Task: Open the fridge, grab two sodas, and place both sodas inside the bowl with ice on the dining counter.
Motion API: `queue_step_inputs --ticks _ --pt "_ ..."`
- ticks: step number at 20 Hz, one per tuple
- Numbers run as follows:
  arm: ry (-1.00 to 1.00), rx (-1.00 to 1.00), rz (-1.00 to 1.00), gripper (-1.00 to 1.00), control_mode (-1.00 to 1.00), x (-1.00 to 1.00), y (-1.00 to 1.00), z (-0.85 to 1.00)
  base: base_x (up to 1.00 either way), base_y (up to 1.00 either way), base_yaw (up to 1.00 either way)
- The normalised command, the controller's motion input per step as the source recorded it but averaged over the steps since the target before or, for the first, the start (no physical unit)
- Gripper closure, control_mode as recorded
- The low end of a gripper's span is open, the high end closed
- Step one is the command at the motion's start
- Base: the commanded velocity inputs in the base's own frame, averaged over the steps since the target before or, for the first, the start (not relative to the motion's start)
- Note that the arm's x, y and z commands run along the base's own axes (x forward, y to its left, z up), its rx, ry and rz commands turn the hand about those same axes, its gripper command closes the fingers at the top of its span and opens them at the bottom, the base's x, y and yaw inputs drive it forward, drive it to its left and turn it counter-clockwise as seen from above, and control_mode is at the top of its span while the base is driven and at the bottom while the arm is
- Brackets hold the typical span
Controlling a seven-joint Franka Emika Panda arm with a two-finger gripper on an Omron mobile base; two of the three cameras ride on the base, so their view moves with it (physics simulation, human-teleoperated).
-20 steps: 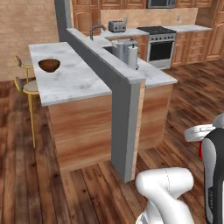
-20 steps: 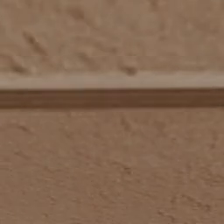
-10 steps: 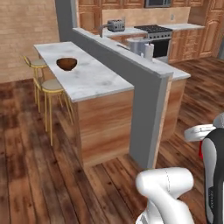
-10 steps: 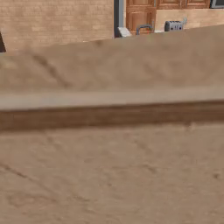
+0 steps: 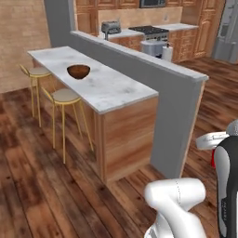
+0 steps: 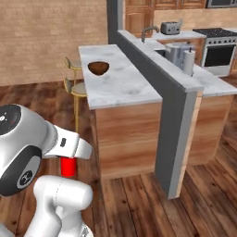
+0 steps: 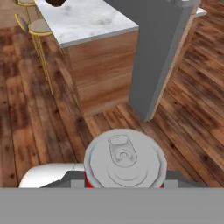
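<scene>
Okay, I'm seeing the red can [image 7: 125, 162] sitting right at the end effector [image 7: 125, 186] in the hand view, silver top facing the camera, pull tab visible. The end effector is looking closed around the can, jaws narrowed onto its sides; the fingertips themselves are mostly hidden behind the can. In the right base view I'm picking up the same red can [image 6: 68, 166] hanging below the white wrist, above the wooden floor [image 6: 139, 203], low and in front of the table. In the left base view I'm only catching a red sliver of it [image 5: 213, 159] behind the arm's dark link.

The dining counter, i.e. the marble table [image 5: 111, 86], is standing ahead of the base, with the plain grey ledge [image 5: 153, 62] running along its far side. The dark wooden bowl [image 5: 78, 71] is resting on the table toward the far end, near the stool side; I'm seeing it too in the right base view [image 6: 98, 67]. I can't make out ice in it at this size. Two yellow-legged stools [image 5: 62, 100] are standing beside the table. A grey pot [image 6: 175, 52] is sitting behind the ledge.
</scene>
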Motion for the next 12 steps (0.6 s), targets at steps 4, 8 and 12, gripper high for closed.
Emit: queue_step_inputs --ticks 4,8,12 --pt "0.00 0.00 0.00 1.00 1.00 0.00 0.00 0.00 0.43 1.00 -0.31" --pt "0.00 0.00 0.00 1.00 1.00 0.00 0.00 0.00 0.55 1.00 -0.32" --pt "0.00 0.00 0.00 1.00 1.00 0.00 0.00 0.00 0.58 1.00 -0.32"
